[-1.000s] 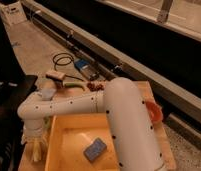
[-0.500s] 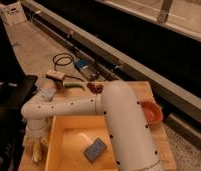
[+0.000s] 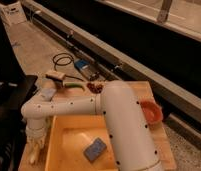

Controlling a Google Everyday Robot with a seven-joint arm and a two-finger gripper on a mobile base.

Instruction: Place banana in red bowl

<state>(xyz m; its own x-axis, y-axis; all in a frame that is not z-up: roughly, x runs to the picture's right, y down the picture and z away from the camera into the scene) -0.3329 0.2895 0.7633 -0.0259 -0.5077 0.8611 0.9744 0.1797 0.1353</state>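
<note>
Pale banana down by gripper, red bowl way over on the right

White arm [image 3: 119, 125] fills the near middle, with its forearm reaching left across the wooden table [image 3: 156, 142] to an elbow at the near-left corner. From there the wrist drops straight down. Gripper [image 3: 35, 146] hangs low at the near left, just outside the left wall of the yellow tub [image 3: 69, 137]. A slim pale yellow shape at its lower end looks like the banana [image 3: 32, 157], roughly upright and close to the table edge. The gripper is closing on it, nearly shut; that spot is murky.

Red bowl [image 3: 151, 111] sits on the right side of the table, beyond the arm, well apart from the banana and gripper, with the tub between them. Nothing can be made out inside it.

Blue-grey sponge [image 3: 95, 149] lies flat in the tub, near the arm. Green vegetable [image 3: 71, 85] lies at the far-left part of the table, a brush-like thing [image 3: 55, 76] just beyond it. On the floor further off are a black cable [image 3: 63, 60] and a blue box [image 3: 83, 65]
</note>
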